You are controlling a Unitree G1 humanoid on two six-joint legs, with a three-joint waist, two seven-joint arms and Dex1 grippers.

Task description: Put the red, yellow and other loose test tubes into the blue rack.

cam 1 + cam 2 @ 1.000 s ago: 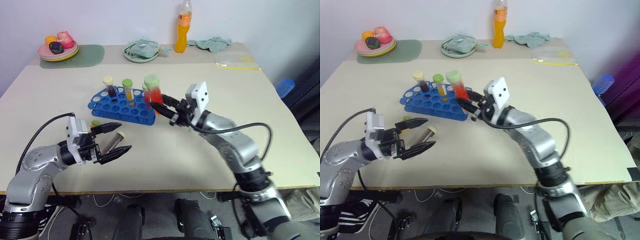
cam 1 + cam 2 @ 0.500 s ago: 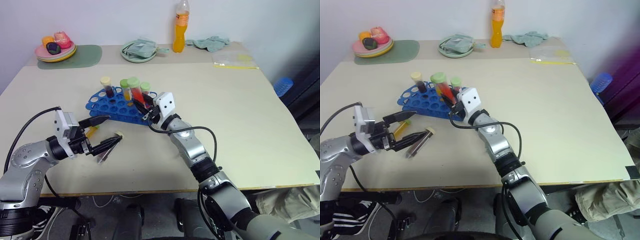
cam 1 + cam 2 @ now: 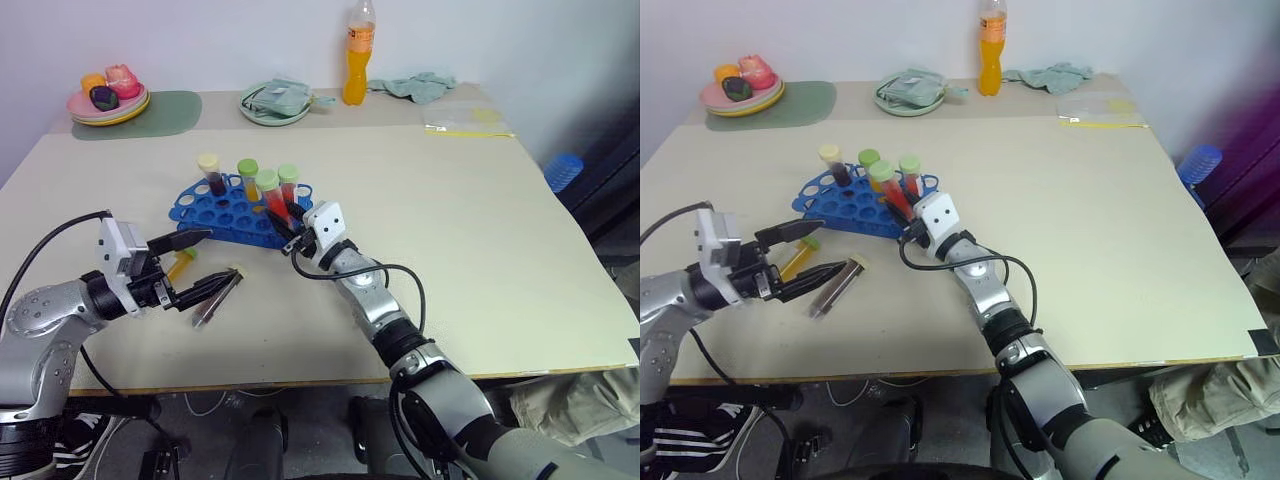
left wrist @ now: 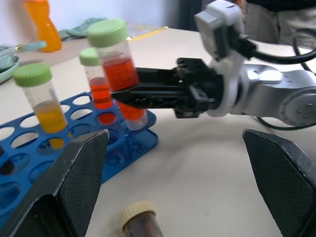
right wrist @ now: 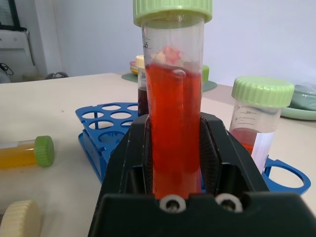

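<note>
- Red liquid mostly fills the green-capped test tube (image 5: 174,108), which is clamped upright between the fingers of the right gripper (image 3: 291,222) over the near edge of the blue rack (image 3: 213,208).
- 3 other capped tubes are already seated in the rack.
- A hole could be missed and the tube jammed on the rim if the lowering is off-centre, or the neighbouring red tube (image 3: 288,186) knocked.
- Left gripper (image 3: 198,270) is held wide open and empty near 2 loose tubes (image 3: 217,296) lying on the table (image 3: 480,200).
</note>
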